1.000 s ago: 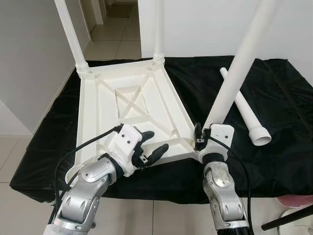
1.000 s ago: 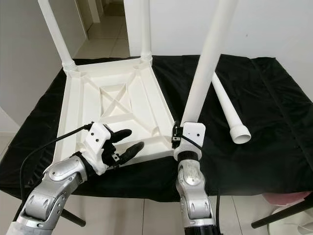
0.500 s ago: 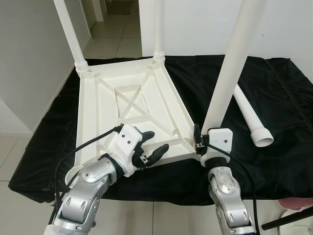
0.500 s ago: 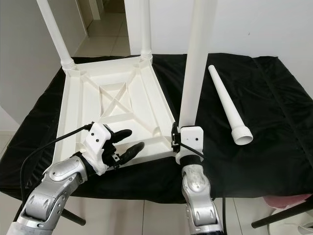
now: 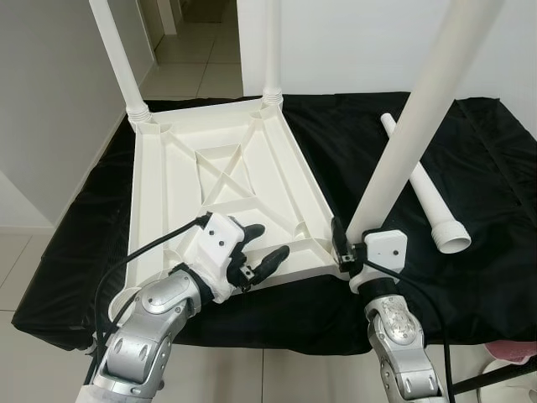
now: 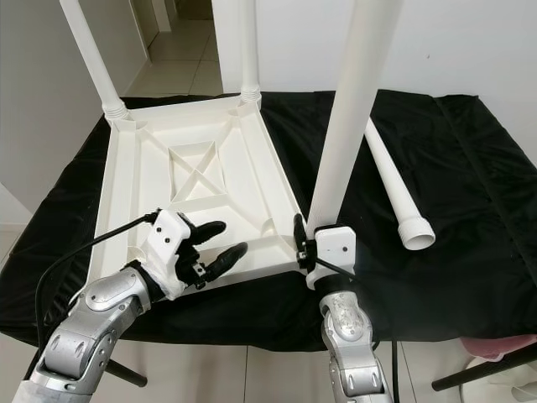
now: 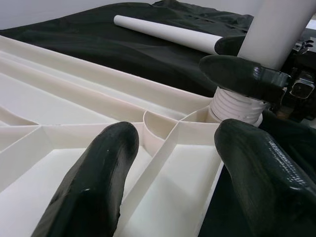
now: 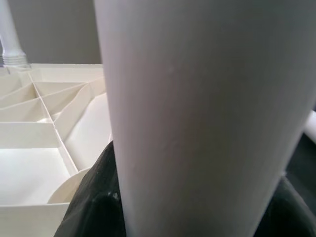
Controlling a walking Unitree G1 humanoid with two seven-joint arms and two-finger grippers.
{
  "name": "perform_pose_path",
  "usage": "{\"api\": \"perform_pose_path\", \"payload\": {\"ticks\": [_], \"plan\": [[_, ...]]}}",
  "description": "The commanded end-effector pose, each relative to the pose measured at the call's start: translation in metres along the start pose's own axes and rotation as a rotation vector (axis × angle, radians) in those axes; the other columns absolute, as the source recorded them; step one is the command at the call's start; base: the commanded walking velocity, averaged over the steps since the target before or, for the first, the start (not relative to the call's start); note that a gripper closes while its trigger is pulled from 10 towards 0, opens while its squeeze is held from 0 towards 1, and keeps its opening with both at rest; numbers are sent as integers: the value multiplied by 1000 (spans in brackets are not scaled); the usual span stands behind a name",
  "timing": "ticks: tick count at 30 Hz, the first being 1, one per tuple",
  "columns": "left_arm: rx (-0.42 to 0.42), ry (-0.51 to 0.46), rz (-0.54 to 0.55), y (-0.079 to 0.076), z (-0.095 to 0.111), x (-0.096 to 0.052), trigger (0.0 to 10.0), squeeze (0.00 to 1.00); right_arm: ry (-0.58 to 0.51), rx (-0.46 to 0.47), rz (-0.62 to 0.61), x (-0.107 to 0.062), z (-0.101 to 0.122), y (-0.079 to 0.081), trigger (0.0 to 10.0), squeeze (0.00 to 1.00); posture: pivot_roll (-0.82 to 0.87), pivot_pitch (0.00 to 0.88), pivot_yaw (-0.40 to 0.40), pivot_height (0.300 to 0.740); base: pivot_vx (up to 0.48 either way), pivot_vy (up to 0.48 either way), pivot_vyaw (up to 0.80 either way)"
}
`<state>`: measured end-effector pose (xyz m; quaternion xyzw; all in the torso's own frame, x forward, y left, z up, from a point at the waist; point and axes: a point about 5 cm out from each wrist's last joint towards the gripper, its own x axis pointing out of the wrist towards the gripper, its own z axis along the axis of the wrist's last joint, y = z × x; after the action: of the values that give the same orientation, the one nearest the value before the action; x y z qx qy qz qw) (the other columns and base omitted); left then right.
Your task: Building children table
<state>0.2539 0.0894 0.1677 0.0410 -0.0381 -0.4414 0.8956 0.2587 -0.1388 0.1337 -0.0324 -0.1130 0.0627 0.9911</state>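
Leaning leg point(image 5: 411, 138) inside right tool point(image 5: 346, 252)

You are looking down on an upturned white plastic ribbed table top point(image 5: 214, 189) lying on a black cloth-covered table point(image 5: 470, 269), with two white legs standing at its far corners. Your right gripper point(image 5: 346, 248) is clamped on a third long white plastic leg point(image 5: 417, 126), which leans to the right from the near right corner. Your left gripper point(image 5: 260, 252) hovers with fingers spread over the near edge, and a loose white tube leg point(image 5: 424, 195) lies on the cloth to the right.
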Motion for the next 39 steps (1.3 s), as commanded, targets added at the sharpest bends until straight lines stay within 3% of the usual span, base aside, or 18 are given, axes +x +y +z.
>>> {"api": "perform_pose_path", "payload": {"ticks": [1,7,16,22,25,30,38,39], "plan": [[8,9,56,5,0,0,10000,0,186,51,42,-9,-31,5,10000,0,-41,70,80,740,0,0,0],[8,11,42,4,-1,1,10000,0,283,43,57,-1,-34,-4,10000,0,-53,75,85,740,0,0,0],[2,11,34,1,-2,1,10000,0,313,51,70,0,-31,-11,10000,0,-54,81,81,740,0,0,0],[-4,12,43,0,-2,-1,10000,0,252,48,85,0,-22,-7,10000,0,-48,84,73,740,0,0,0],[-10,10,44,0,-2,-1,10000,0,169,71,106,1,-7,-6,10000,0,-48,84,71,740,0,0,0],[-41,4,10,-1,-2,1,10000,0,1,95,166,8,39,-18,10000,0,-57,82,60,740,0,0,0],[-67,-7,-5,-3,-1,2,10000,0,-17,94,205,10,55,-28,10000,0,-67,82,56,740,0,0,0],[-82,-14,-19,-3,1,3,10000,949,-15,101,225,12,57,-28,10000,0,-68,80,56,740,0,0,0]]}}
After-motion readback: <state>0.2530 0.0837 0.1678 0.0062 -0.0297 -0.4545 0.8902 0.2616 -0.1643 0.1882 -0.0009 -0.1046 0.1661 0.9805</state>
